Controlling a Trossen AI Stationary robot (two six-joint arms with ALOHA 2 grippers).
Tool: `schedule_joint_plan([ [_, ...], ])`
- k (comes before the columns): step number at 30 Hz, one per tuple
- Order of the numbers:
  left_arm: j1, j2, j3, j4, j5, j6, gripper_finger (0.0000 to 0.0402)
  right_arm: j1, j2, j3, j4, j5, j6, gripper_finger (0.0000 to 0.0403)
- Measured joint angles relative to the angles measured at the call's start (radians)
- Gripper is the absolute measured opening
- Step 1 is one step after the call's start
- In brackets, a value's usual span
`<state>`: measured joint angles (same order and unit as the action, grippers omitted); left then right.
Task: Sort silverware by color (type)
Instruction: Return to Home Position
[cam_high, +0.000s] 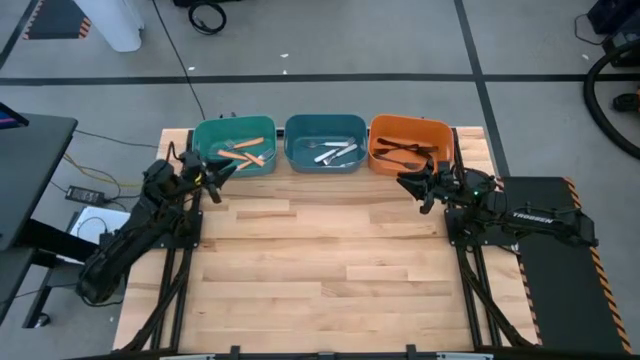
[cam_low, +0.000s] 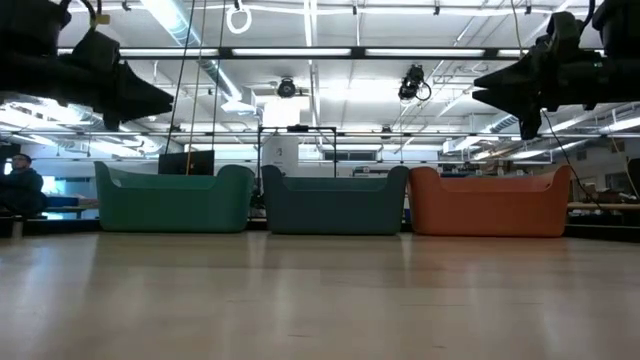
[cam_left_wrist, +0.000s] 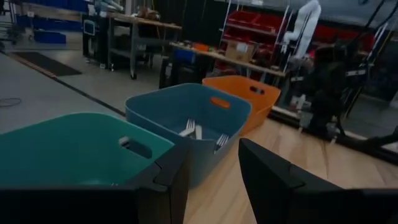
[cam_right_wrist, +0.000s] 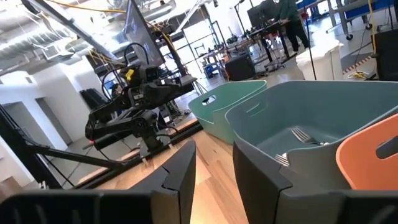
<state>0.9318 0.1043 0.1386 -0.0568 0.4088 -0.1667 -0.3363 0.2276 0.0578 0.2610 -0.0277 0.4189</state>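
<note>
Noted orange-handled forks (cam_high: 247, 146) in green bin (cam_high: 235, 121), silver forks (cam_high: 332, 152) in blue bin (cam_high: 325, 119), black forks (cam_high: 403, 152) in orange bin (cam_high: 410, 120), none lying on bench (cam_high: 320, 270); hence, presumably, left claw (cam_high: 218, 170) and right claw (cam_high: 408, 183) raised near the row's ends, both parted, gripping nothing.

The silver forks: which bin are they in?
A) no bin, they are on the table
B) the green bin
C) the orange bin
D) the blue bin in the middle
D: the silver forks lie inside the blue bin, the middle one of the three.
</note>
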Motion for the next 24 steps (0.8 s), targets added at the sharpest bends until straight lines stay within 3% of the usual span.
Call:
schedule_joint_plan([
  [15, 0.0, 0.005, -0.066, 0.043, -0.011, 0.033, 0.0142, 0.0, 0.0, 0.0, -0.083, 0.034, -0.063, 0.0115],
  [24, 0.0, 0.08, -0.066, 0.027, -0.016, 0.055, 0.0141, 0.0, 0.001, 0.0, -0.151, 0.048, -0.063, 0.0115],
])
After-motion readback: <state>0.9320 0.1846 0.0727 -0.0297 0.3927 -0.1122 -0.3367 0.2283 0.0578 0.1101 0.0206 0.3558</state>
